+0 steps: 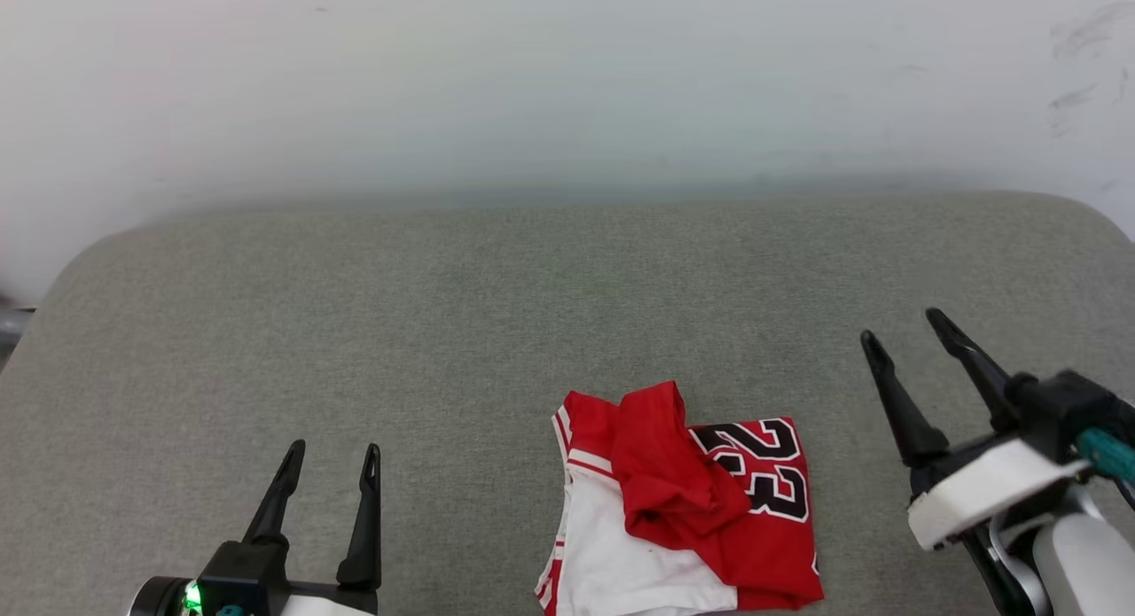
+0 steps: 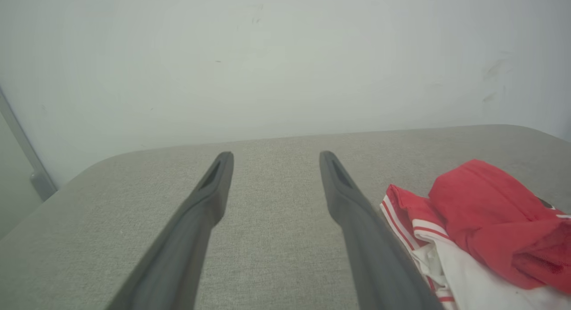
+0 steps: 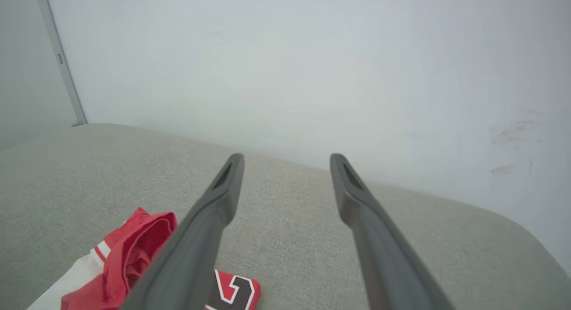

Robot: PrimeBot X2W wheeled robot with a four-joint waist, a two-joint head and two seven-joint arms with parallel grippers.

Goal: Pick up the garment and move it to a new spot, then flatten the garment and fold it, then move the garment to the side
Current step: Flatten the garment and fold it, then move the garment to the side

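Note:
The garment (image 1: 692, 518) lies in a folded, slightly rumpled bundle near the front edge of the grey padded surface (image 1: 497, 332), red with a white sleeve part and the black "23" facing up. It also shows at the right in the left wrist view as the garment (image 2: 486, 221), and at the lower left in the right wrist view as the garment (image 3: 129, 256). My left gripper (image 1: 332, 461) stands open at the lower left, well apart from it. Raised to the right of the bundle, my right gripper (image 1: 904, 328) is open and holds nothing.
A pale wall (image 1: 567, 84) rises directly behind the grey surface. The surface has rounded far corners (image 1: 97, 253). A grey vertical rail (image 3: 62, 64) stands by the wall at the left.

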